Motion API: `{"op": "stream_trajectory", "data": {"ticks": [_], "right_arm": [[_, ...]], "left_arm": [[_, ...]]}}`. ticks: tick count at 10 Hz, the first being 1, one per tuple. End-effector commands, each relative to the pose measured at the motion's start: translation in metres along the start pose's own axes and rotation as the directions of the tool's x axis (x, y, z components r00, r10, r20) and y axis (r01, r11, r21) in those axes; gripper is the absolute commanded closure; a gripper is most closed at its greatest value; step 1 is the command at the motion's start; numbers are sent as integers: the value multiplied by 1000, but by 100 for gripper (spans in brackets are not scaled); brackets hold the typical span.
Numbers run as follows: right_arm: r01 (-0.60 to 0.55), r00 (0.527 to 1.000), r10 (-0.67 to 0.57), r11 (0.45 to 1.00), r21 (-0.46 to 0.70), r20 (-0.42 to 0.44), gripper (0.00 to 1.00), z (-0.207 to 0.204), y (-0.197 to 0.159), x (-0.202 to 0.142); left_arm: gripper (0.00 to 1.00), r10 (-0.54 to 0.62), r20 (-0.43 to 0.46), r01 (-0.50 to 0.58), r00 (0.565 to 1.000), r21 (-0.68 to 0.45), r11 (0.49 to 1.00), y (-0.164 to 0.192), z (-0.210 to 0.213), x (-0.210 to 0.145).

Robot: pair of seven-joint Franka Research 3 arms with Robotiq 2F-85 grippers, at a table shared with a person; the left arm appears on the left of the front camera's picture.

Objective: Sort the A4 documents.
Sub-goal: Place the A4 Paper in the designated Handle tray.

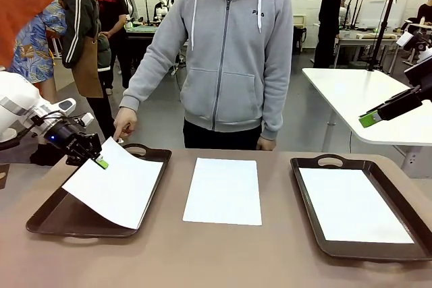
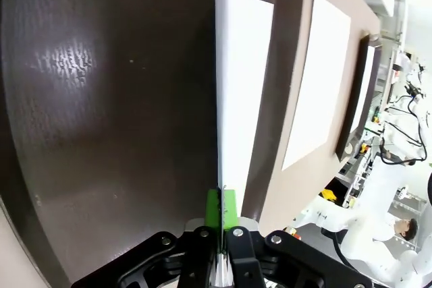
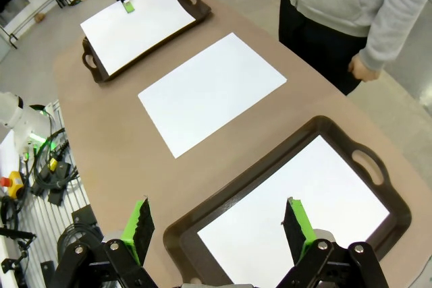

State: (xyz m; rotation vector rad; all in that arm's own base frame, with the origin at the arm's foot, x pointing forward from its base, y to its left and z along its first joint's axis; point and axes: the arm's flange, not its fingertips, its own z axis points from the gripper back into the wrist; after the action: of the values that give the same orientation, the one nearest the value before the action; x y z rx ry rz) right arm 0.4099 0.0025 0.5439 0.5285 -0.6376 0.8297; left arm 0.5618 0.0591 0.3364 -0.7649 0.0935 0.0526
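Inside right tray (image 1: 378,251), one flat sheet (image 1: 351,204)

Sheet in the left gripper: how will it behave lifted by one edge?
Likely floppy: the held sheet, pinched at one edge by the left gripper, slopes down toward the left tray. Probably light: it looks paper-thin edge-on at the wrist.

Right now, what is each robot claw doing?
Left gripper: shut on a thin white paper sheet above the dark brown tray.
Right gripper: open, holding nothing.
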Motion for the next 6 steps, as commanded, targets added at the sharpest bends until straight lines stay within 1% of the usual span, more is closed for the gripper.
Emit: {"op": "stream_trajectory", "data": {"ticks": [1,4,6], "right_arm": [[-2,1000,2,1000,7,3,0,-1,0,0],[-2,1000,2,1000,7,3,0,-1,0,0],[-2,1000,2,1000,7,3,0,-1,0,0]], "left_arm": [[99,31,-11,-31,999,67,997,1,2,7],[99,65,-11,-63,998,135,989,7,5,7],[99,66,-8,-64,998,131,989,8,-1,7]]}}
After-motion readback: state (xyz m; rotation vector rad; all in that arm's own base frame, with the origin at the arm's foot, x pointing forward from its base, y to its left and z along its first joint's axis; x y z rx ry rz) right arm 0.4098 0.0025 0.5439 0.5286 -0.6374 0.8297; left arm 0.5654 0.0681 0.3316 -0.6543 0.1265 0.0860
